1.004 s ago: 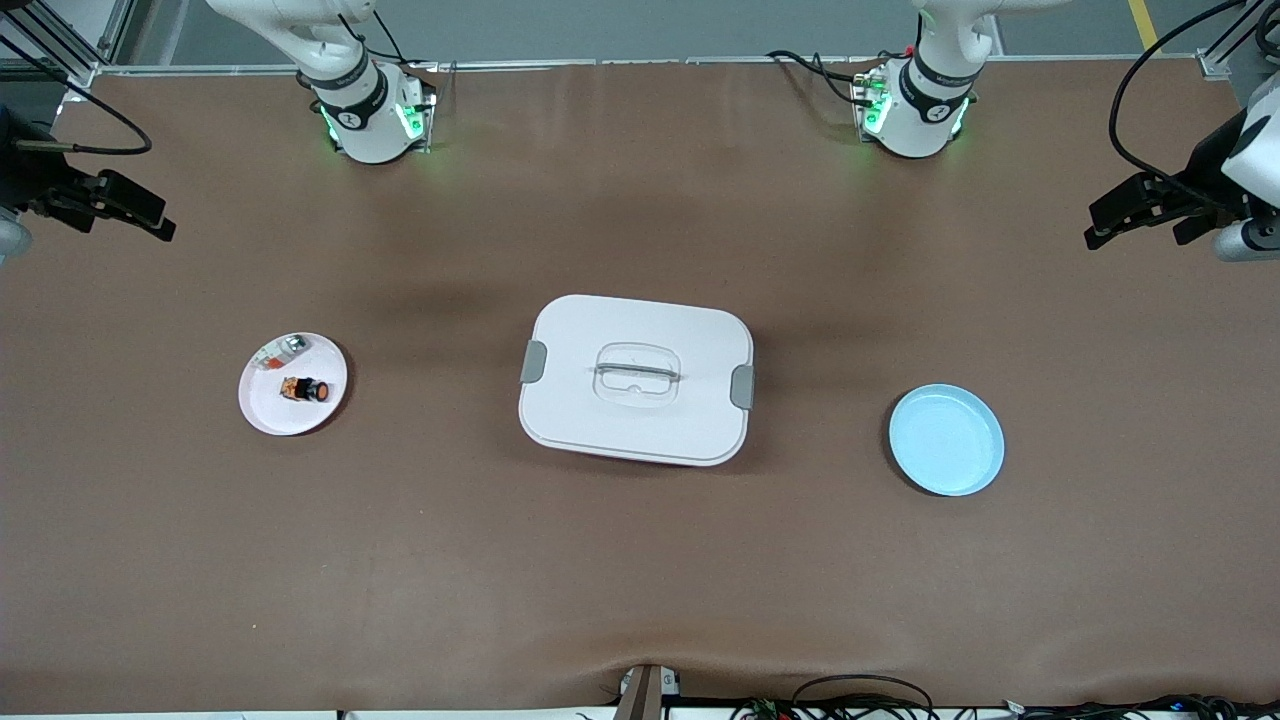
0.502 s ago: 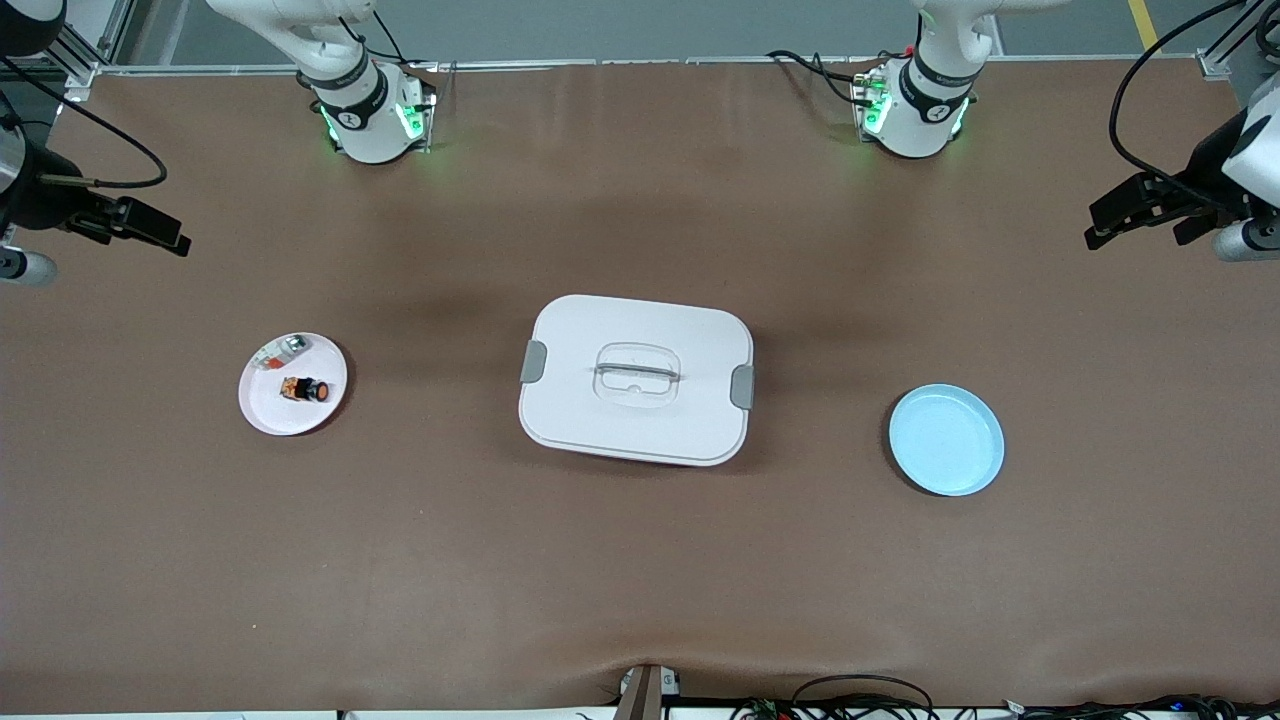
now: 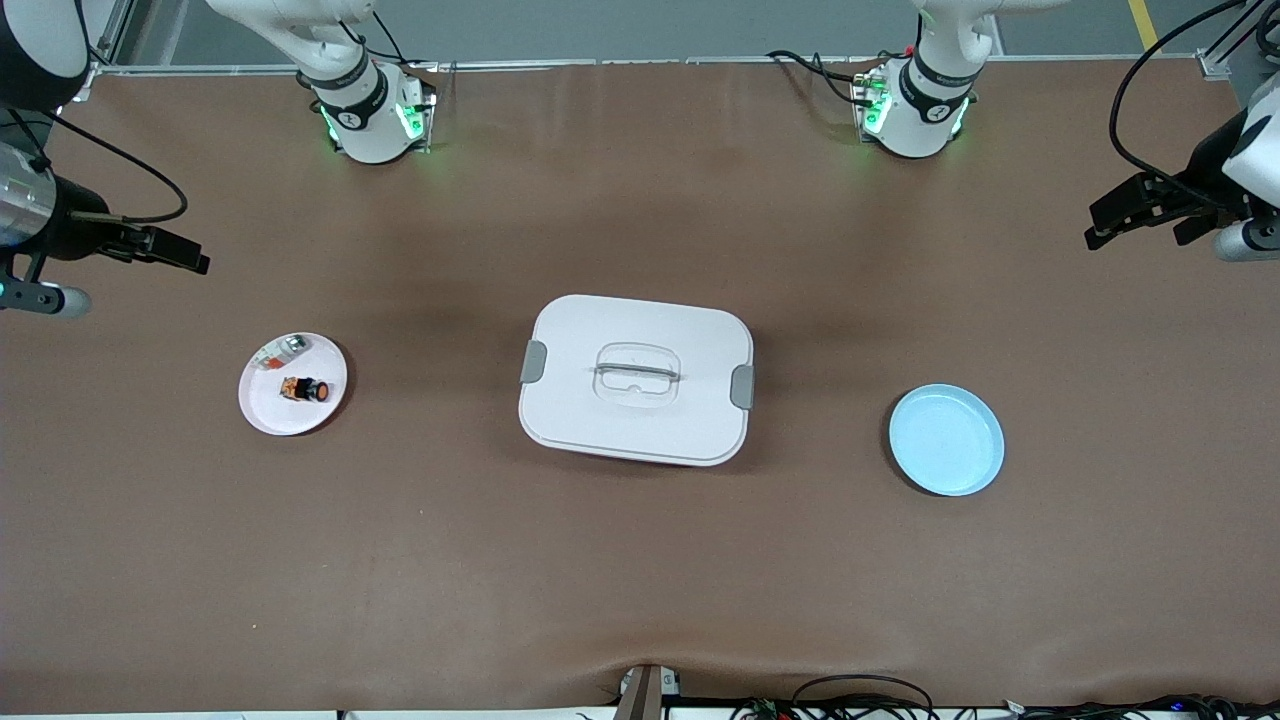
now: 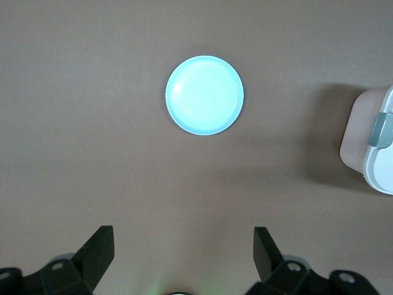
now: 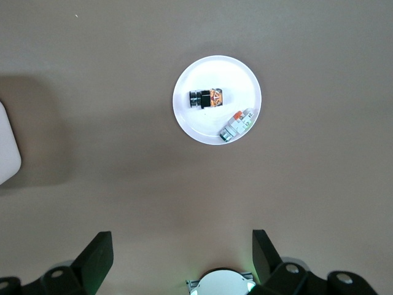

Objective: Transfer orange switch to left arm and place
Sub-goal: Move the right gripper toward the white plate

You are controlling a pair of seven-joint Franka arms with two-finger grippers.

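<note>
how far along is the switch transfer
Nothing looks done yet: the orange switch lies on the white plate at the right arm's end, beside a small silvery part. In hand: the right gripper is open above the table near that plate, empty. The left gripper waits open at its own end. Left: pickup, handover clear of the box, and placing, likely on the empty blue plate.

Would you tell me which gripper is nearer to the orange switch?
Right. The right gripper hangs over the table near the switch's white plate; the left gripper is at the table's other end.
</note>
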